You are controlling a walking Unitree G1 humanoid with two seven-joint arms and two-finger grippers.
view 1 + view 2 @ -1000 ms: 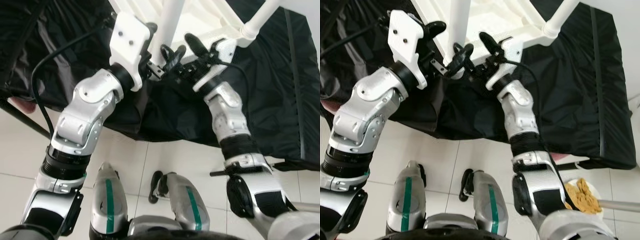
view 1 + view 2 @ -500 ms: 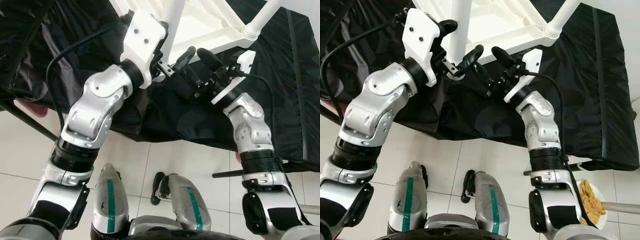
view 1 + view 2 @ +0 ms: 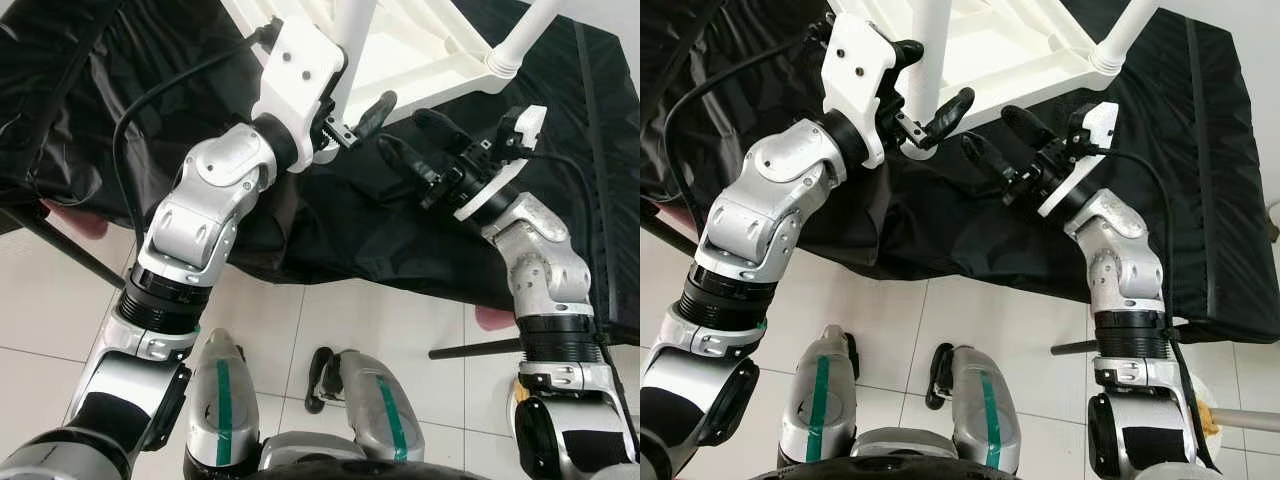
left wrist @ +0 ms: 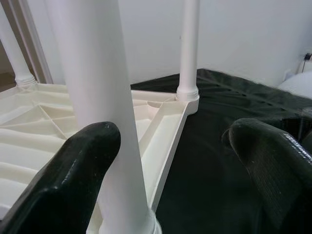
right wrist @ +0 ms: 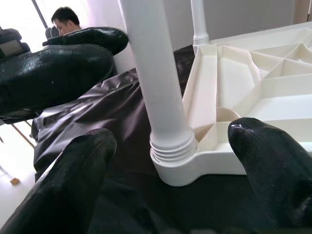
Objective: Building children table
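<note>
The white children's table (image 3: pixel 425 62) lies upside down on a black cloth, its legs pointing up. My left gripper (image 3: pixel 927 80) is open, its two fingers straddling the near corner leg (image 3: pixel 924 25) just above its socket. In the left wrist view that leg (image 4: pixel 100 92) runs right beside one finger (image 4: pixel 73 175), and the other finger stands well clear. My right gripper (image 3: pixel 402 132) is open too and hovers over the cloth to the right of that leg, pointing at the threaded socket (image 5: pixel 173 151). Another leg (image 3: pixel 530 25) rises at the far right corner.
The black cloth (image 3: pixel 560 200) covers a low platform whose edge drops to the white tiled floor (image 3: pixel 60 300). A black bar (image 3: pixel 60 250) slants at the left. A yellow mop head (image 3: pixel 1212 418) sits at the lower right. A person (image 5: pixel 68 17) shows in the background.
My right gripper has drawn back from the leg to the right, staying open. My left gripper has shifted a little forward and right along the table's corner, still around the leg.
</note>
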